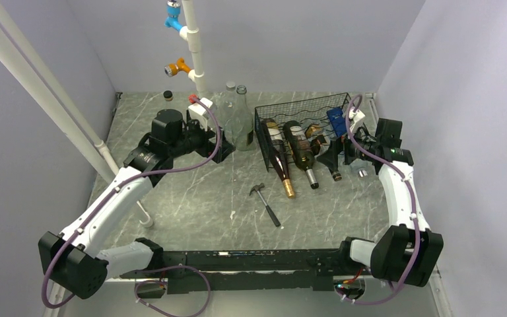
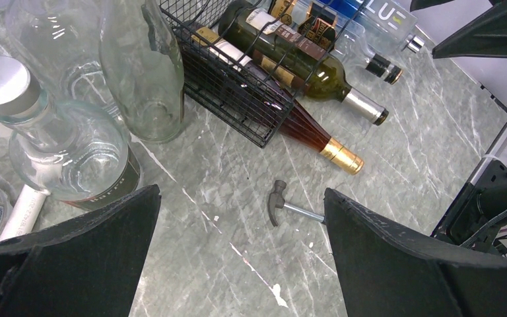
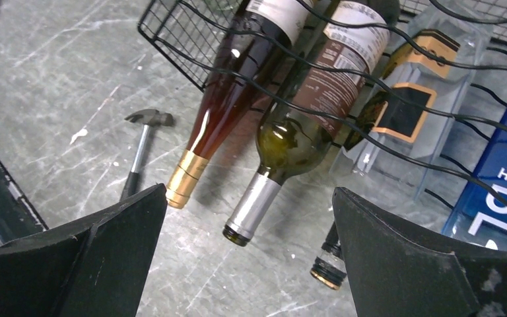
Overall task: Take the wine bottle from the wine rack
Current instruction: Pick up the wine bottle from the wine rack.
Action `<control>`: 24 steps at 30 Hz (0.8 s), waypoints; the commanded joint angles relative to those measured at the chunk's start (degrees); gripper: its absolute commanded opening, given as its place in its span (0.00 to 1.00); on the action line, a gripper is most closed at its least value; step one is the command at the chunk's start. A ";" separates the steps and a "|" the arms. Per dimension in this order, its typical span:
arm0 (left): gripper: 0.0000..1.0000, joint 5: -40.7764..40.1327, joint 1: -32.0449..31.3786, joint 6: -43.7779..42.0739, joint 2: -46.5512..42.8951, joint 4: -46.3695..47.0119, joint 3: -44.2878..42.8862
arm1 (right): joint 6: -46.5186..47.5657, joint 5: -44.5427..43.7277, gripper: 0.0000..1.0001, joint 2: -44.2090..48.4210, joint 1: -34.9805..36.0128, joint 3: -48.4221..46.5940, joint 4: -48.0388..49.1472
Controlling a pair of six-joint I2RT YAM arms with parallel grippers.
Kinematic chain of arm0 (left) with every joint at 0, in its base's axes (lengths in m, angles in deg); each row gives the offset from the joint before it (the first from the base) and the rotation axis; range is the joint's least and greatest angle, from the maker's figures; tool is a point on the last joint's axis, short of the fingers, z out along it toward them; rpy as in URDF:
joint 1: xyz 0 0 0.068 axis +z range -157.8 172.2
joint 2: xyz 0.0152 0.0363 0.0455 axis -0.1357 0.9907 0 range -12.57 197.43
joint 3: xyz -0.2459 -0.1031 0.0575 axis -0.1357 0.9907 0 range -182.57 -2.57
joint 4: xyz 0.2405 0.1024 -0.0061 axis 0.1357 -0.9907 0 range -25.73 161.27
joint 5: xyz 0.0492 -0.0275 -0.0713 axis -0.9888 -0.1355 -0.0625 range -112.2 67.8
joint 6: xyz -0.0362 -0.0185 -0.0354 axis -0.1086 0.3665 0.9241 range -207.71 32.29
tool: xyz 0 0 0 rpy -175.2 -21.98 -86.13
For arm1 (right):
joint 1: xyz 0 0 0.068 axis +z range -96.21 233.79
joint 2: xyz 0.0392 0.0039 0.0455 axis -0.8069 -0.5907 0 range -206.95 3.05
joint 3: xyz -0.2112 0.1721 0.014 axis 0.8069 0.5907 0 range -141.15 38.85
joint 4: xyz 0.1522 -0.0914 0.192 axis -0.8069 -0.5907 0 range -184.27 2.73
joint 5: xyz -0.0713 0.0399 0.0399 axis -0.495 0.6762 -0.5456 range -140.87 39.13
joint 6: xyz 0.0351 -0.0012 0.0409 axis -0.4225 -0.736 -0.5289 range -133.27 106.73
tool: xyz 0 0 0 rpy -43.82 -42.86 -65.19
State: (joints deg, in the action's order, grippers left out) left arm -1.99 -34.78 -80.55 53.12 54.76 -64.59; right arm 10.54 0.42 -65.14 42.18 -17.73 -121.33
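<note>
Both sets of fingers are spread wide, nothing between them. The right gripper [image 3: 247,228] hangs just off the near right corner of the wine rack [image 1: 259,127], looking at the bottle necks. The left gripper [image 2: 241,231] sits beside the clear glass bottles [image 2: 142,72] standing just left of the rack.

The rack's toward the far right of the desk [image 1: 191,198]. Bottles lie in it with their necks poking out the near side: a gold-capped wine bottle [image 3: 218,112] on the left, a silver-capped wine bottle [image 3: 290,132] next to it, and a dark-capped bottle [image 3: 327,267] further right. A small hammer [image 1: 266,203] lies nearer the desk's near edge, clear of the necks.
</note>
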 commanded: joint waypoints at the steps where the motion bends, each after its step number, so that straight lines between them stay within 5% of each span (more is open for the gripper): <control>1: 0.99 0.90 0.18 0.23 -2.19 2.46 0.15 | 1.96 -4.59 0.99 -0.46 -0.42 0.25 0.38; 24: 1.00 -0.95 0.20 -0.37 -2.94 2.02 0.19 | -2.32 -15.64 0.99 -13.29 -0.34 -0.56 0.65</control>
State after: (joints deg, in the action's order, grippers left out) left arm -2.60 -34.76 -80.59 51.74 54.71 -64.55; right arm 11.05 -12.74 -77.51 42.07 -17.25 -122.53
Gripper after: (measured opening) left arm 0.995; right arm 0.991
